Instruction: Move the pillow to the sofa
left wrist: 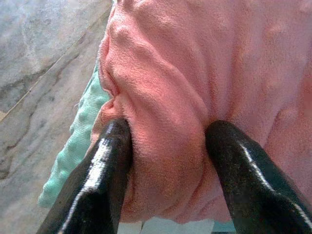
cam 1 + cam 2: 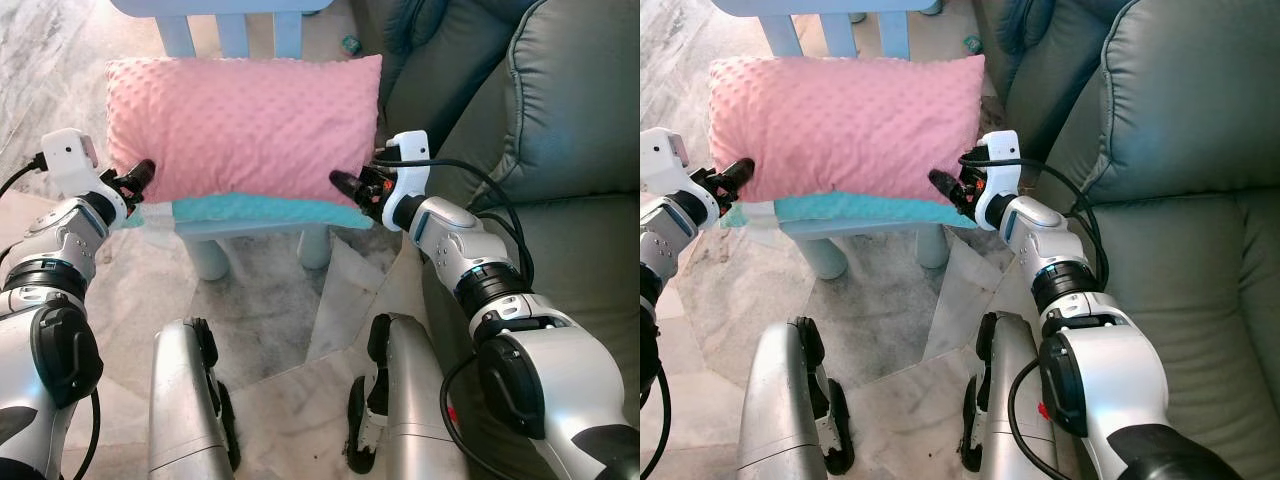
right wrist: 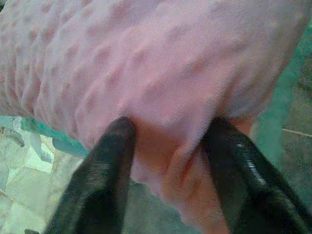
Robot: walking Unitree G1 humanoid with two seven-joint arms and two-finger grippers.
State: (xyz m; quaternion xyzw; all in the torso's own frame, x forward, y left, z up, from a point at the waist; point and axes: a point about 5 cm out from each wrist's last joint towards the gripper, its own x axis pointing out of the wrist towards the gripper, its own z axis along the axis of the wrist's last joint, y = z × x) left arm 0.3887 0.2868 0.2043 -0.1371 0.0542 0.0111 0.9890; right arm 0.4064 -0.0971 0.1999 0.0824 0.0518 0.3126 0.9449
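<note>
A plump pink pillow (image 2: 243, 125) of dimpled, nubbly fleece rests on a teal cushion (image 2: 260, 211) that pads the seat of a pale blue plastic chair (image 2: 232, 32). The left end effector (image 2: 137, 180) pinches the pillow's lower left corner, a fold of soft fabric bunched between its two glossy black fingers (image 1: 100, 180). The right end effector (image 2: 350, 185) grips the lower right corner the same way, fleece puckered between its fingers (image 3: 105, 175). A grey, smooth-cushioned sofa (image 2: 560, 150) stands just beside the chair on veined marble floor (image 2: 270, 300).
</note>
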